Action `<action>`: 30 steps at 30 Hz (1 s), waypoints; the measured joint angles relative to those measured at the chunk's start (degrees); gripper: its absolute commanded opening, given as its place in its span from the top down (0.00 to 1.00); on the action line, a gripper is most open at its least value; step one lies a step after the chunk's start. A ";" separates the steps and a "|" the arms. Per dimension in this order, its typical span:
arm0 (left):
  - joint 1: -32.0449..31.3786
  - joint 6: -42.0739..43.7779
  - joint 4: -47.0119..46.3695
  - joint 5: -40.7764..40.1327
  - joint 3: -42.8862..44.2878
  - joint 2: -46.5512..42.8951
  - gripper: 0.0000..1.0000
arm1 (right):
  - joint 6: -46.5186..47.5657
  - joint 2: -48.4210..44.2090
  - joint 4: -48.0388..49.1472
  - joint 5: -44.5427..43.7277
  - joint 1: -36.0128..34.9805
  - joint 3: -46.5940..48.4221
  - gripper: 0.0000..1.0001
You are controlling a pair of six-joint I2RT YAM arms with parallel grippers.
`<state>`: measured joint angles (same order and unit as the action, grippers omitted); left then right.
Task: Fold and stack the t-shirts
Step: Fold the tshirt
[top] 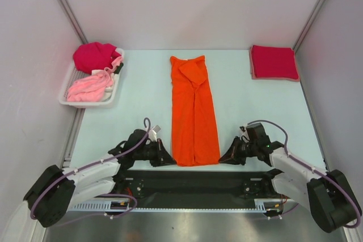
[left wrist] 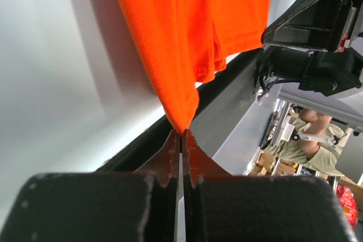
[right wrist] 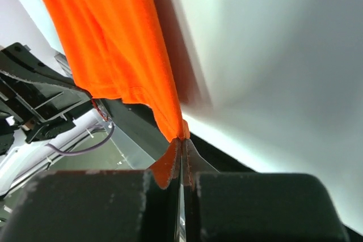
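Note:
An orange t-shirt [top: 194,111] lies in a long narrow strip down the middle of the table, sleeves folded in. My left gripper [top: 172,161] is shut on its near left corner [left wrist: 182,123]. My right gripper [top: 221,157] is shut on its near right corner [right wrist: 180,131]. Both corners sit at the table's near edge. A folded dark red t-shirt [top: 274,62] lies at the far right corner.
A white basket [top: 72,100] at the far left holds a crumpled magenta shirt [top: 95,56] and a pink shirt [top: 88,88]. Grey walls close in both sides and the back. The black base rail [top: 193,181] runs along the near edge.

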<state>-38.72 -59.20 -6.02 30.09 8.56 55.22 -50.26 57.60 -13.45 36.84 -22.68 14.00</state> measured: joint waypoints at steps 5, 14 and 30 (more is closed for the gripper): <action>-0.11 -0.33 3.74 -1.29 1.49 -2.64 1.00 | -0.15 -3.93 -3.67 0.26 1.42 1.11 1.00; 6.03 2.47 10.05 -4.87 17.40 3.43 1.00 | 7.80 11.63 -9.49 3.98 11.47 20.28 1.00; 20.04 8.52 9.27 -4.28 45.05 36.02 1.00 | 16.06 51.60 -13.29 8.28 16.17 63.87 1.00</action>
<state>-18.68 -50.68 3.25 25.80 53.60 91.24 -34.20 109.21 -26.74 45.12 -6.50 77.87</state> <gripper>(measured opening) 0.011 0.010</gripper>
